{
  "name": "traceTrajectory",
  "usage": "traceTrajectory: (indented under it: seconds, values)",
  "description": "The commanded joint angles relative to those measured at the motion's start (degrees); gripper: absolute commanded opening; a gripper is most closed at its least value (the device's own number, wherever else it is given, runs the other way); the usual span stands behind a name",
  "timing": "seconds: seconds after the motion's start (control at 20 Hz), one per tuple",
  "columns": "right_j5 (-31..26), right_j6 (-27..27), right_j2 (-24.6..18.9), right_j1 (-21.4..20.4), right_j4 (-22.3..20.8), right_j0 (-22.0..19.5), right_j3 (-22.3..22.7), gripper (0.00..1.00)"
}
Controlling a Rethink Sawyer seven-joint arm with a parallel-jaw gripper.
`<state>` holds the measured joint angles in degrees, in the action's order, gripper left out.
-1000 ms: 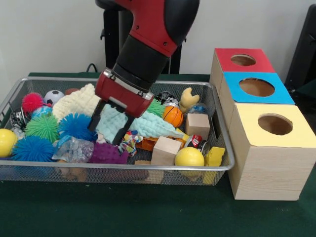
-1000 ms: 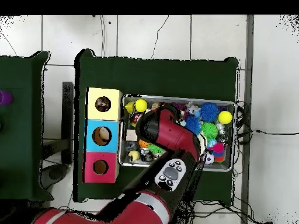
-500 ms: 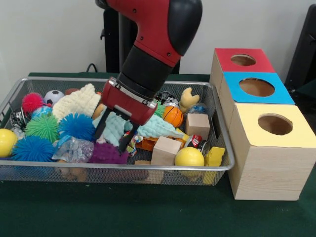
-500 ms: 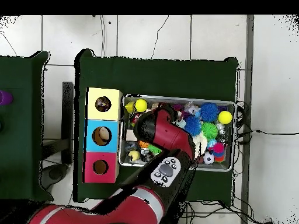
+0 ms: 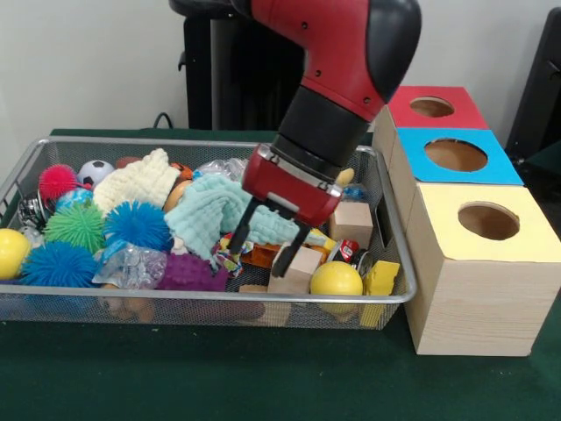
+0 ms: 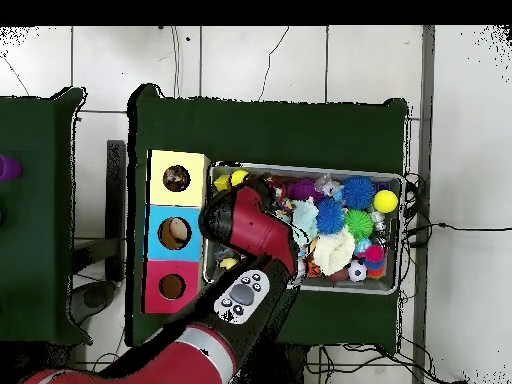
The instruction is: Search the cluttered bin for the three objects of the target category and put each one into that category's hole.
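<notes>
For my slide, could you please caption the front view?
Sawyer's open gripper hovers over wooden blocks in a toy-filled wire bin.

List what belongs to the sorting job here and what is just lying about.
Job: gripper, open above the wire bin; its toys, like a wooden block and a yellow ball; the three-hole box.
Lying about: purple thing on the side table; cable behind the bin.
</notes>
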<state>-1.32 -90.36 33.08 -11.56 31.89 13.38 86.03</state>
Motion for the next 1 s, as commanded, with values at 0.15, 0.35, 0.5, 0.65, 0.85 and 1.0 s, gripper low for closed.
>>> traceTrajectory:
  seconds: [0.15, 0.35, 0.5, 0.65, 0.85, 1.0]
  values:
    - [1.53, -16.15, -3.94, 2.21, 4.42, -0.72, 0.86, 1.0]
    - [4.0, -15.39, -5.6, 2.89, 3.31, -2.38, 0.73, 1.0]
    - [5.75, -13.64, -7.2, 1.75, 0.05, -4.71, 1.99, 1.0]
    - [7.21, -12.57, -9.28, 0.47, -2.7, -7.26, 3.48, 1.0]
    - [7.67, -12.8, -9.91, 0.08, -3.51, -7.74, 5.1, 1.0]
    - [8.13, -14.47, -9.1, 0.64, -2.15, -5.98, 6.49, 1.0]
